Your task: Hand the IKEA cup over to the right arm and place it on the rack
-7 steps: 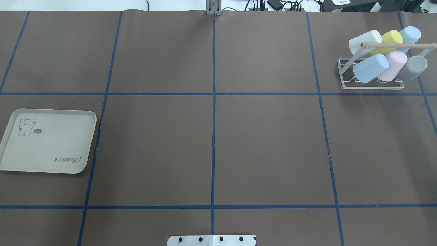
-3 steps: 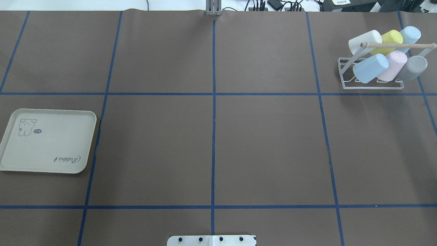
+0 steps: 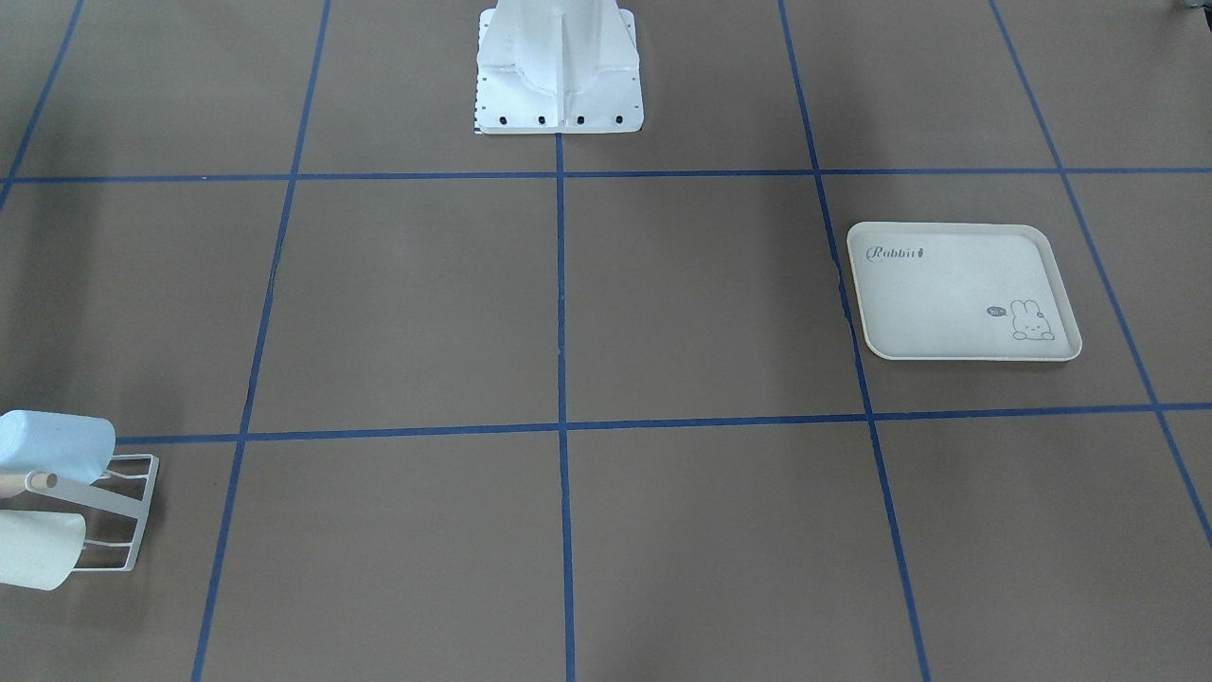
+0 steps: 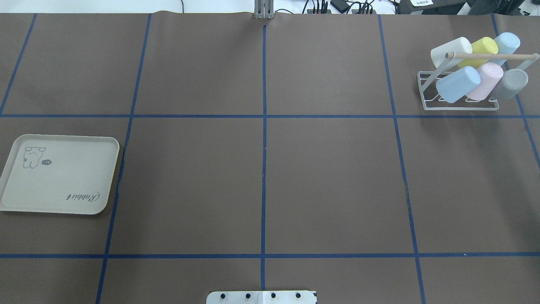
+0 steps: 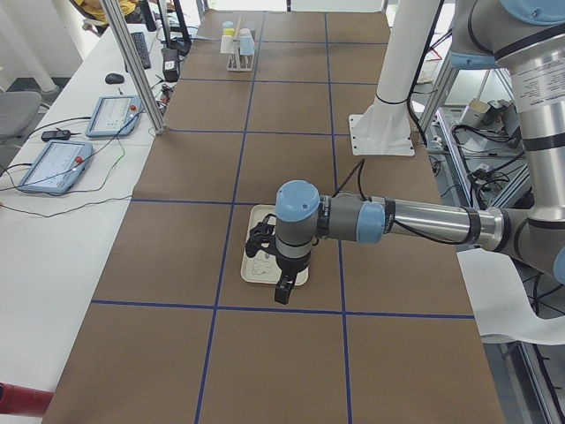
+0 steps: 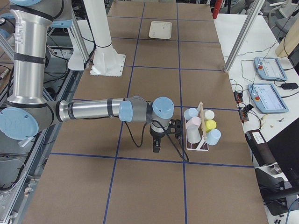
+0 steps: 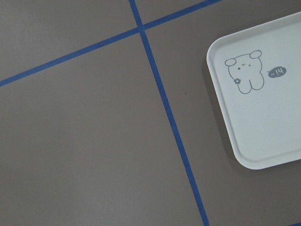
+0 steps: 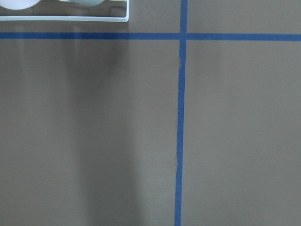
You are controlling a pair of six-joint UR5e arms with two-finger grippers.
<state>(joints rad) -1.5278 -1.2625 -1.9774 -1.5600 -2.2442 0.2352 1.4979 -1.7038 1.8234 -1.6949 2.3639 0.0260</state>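
**Finding.** Six plastic cups lie tilted on the small white wire-frame rack, under its light wooden dowel. The pale blue cup, pink cup and grey cup are in the row nearer my right fingers. The cream cup, yellow cup and light blue cup are in the row beyond. The rack stands just beside my right fingers, apart from them. The cream rectangular tray with the rabbit drawing lies below my left fingers, off to one side, and carries no cup. No cup stands loose on the brown paper-covered tabletop.

**Assessment.** I judge the placing complete, so the step in hand is a retreat. My right fingers should rise straight up before swinging away, so that no finger or cable catches the dowel or the nearest cup. My left fingers are already clear of the tray.

**Limits.**
- Both sets of fingers show only in the side views, small and dark, so I cannot tell whether either is released or clenched.
- Neither wrist view shows its own fingers.
- The front-facing view cuts the rack at its edge.
- The right wrist view catches only one corner of the rack.
- The prongs are hidden inside the cups.
- I cannot tell which of the six is the task's cup.
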